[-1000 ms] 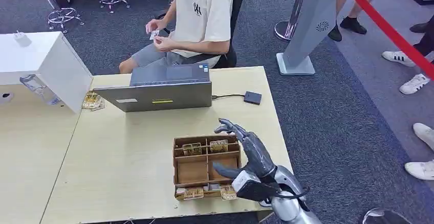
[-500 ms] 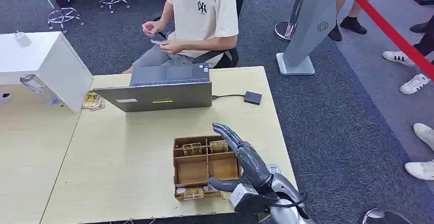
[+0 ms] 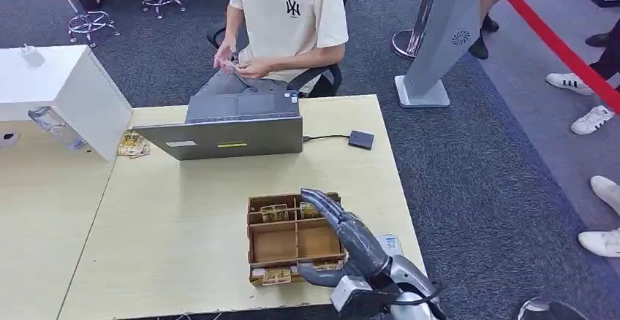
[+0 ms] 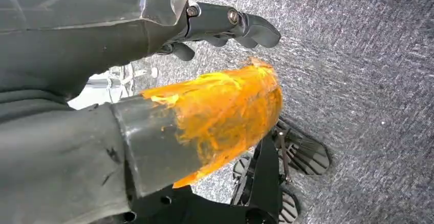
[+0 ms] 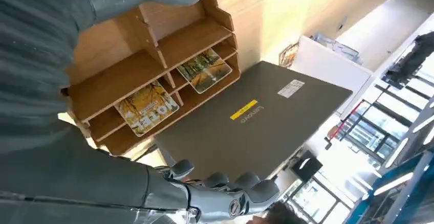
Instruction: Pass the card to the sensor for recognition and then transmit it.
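Here the right hand hovers with spread fingers, holding nothing, over the wooden card box, probably to pick a hotel card from its slot. The left hand hangs over the carpet, fingers curled, empty. The black sensor lies beside the laptop, within reach.

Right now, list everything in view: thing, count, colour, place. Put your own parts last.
wooden box: one, brown, compartmented, near table edge
cards: several, yellow-printed, two upright in the box's far slots, more along its near side
laptop: one, grey, lid towards the robot, mid table
sensor: one, small, dark, cabled to the laptop, on its right
table: one, pale wood
white box: one, far left
loose cards: small pile beside the white box
person: one, seated behind the laptop, cream shirt
right hand: grey, fingers spread over the wooden box, holding nothing
left hand: grey, hanging over carpet
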Available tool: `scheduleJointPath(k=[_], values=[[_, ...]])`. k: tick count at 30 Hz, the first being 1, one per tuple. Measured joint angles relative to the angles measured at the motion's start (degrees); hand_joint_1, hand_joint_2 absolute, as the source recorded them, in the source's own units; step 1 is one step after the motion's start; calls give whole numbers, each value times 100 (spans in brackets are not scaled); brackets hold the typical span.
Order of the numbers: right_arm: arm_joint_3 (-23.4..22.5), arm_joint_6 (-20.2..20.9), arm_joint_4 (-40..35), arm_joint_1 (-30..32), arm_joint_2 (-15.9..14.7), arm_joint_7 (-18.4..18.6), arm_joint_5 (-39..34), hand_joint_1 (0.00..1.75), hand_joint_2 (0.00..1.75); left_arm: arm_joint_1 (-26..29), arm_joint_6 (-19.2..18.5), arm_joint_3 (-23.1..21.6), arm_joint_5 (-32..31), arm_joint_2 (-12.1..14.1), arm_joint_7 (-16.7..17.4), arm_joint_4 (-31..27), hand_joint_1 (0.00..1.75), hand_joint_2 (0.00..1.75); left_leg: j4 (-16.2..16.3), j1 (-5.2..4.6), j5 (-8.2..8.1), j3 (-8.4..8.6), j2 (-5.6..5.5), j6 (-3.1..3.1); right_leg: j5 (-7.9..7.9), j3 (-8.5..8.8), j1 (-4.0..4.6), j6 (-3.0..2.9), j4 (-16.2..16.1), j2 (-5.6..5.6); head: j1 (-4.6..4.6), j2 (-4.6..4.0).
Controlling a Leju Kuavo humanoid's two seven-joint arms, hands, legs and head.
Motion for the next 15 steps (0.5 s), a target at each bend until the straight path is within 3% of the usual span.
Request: scheduleJointPath(k=[4, 15], values=[[52, 177, -112, 132, -188, -48, 7, 14, 175, -3, -42, -37, -13, 44, 0, 0, 0, 0, 0, 0, 0, 0, 0, 0, 0, 0, 0, 0, 0, 0, 0, 0], [146, 465, -133, 314, -446, -48, 61, 9, 175, -3, -61, -90, -17, 101, 37, 0, 0, 0, 0, 0, 0, 0, 0, 0, 0, 0, 0, 0, 0, 0, 2, 0]])
